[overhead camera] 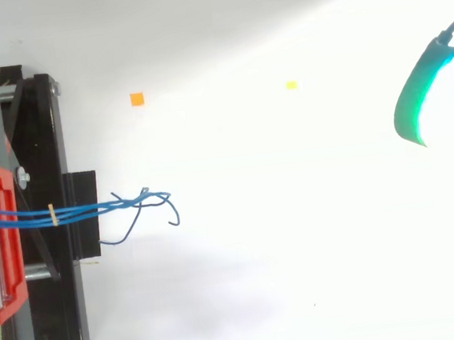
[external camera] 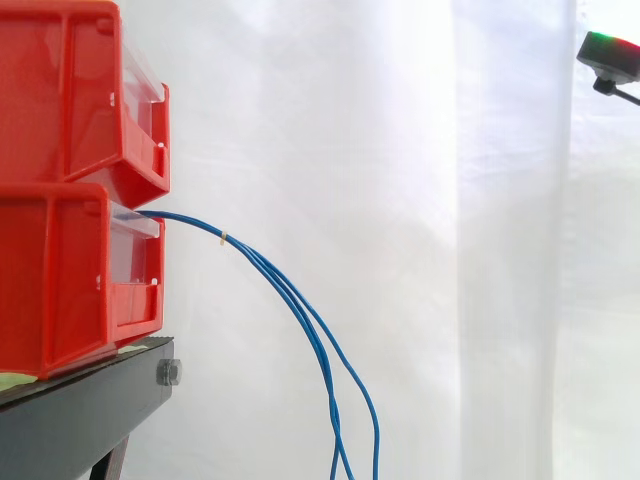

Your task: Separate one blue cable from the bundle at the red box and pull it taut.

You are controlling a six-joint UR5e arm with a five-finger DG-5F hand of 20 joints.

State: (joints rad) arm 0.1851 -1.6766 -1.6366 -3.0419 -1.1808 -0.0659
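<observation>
Fingers [overhead camera: 417, 97] apart from cables [overhead camera: 86, 208] in bin [external camera: 60, 290]

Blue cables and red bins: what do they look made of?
Blue cables: thin wire in a smooth jacket, probably plastic. They sag in soft curves and keep small kinks at the loose ends. Red bins: rigid moulded plastic by the look, with even colour, a soft sheen and raised moulded edges.

Upper bin [external camera: 70, 90] sits on lower bin [external camera: 60, 280]; lower bin on stand [external camera: 80, 420]. Cables [external camera: 300, 310] leave lower bin's front, with a tie [external camera: 223, 239] round them just beyond it, then sag below the stand's edge. Hand [overhead camera: 423, 96] is well out from lower bin's front, apart from the cables.
</observation>
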